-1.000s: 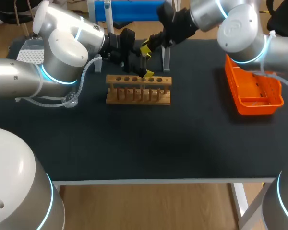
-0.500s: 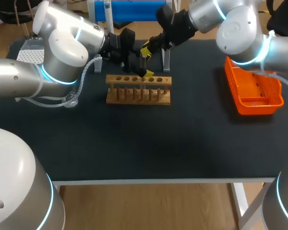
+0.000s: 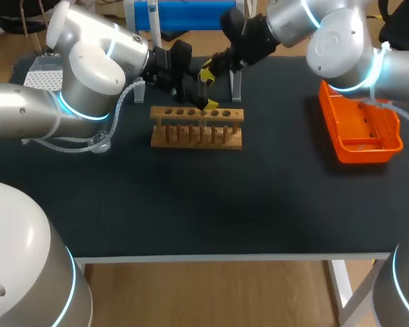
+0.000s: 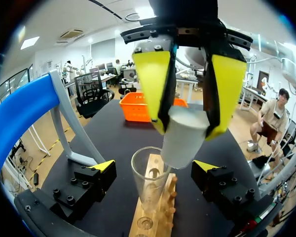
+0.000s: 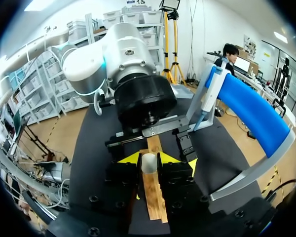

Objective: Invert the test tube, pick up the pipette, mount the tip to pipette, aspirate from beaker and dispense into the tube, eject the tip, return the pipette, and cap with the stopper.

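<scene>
A clear test tube [image 4: 149, 178] stands upright in the wooden rack [image 3: 196, 127], mouth up, between the wide-open fingers of my left gripper [image 4: 154, 166]. Neither finger touches the glass. Just above the tube's mouth hangs a white stopper [image 4: 182, 143], and my right gripper [image 4: 185, 129] is shut on it from above. In the right wrist view the stopper [image 5: 149, 163] sits pinched between that gripper's yellow tips [image 5: 152, 159], over the rack [image 5: 155, 197]. In the head view both grippers meet over the rack's right half, the left gripper [image 3: 202, 97] low and the right gripper [image 3: 206, 70] above it.
An orange basket [image 3: 360, 129] sits at the table's right side. A blue stand on white legs [image 3: 191, 13] stands along the back edge, just behind both grippers. A clear beaker [image 3: 101, 143] rests under my left forearm.
My right arm has edged slightly down with the stopper. The left arm and the tube have not moved.
</scene>
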Available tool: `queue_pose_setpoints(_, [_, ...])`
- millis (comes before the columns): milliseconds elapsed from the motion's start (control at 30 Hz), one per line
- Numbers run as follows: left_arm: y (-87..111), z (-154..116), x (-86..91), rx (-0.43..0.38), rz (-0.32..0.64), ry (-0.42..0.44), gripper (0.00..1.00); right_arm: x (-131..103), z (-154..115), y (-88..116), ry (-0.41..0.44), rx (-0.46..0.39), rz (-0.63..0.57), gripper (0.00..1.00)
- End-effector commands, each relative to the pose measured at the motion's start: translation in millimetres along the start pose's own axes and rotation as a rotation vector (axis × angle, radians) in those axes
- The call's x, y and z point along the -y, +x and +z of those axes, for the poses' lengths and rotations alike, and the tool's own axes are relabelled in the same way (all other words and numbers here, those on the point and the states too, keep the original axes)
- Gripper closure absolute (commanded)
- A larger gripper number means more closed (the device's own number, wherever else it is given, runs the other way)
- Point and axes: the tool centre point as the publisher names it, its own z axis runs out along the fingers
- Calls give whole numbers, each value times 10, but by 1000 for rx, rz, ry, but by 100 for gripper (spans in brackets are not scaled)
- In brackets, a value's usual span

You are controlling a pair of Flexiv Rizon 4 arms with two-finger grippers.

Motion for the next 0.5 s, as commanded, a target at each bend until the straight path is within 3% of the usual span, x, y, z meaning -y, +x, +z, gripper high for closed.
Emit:
queue_pose_setpoints(33, [-9,-2,8,-3,-1,-4,0,-38,-36,-20,0,0,-6,100])
queue_pose_setpoints(300, [-9,-2,8,-3,-1,-4,0,-129,-126,-42,1,10,-22,100])
queue_pose_setpoints(500, [-9,-2,8,-3,-1,-4,0,-184,-149,-49,53,5,-26,100])
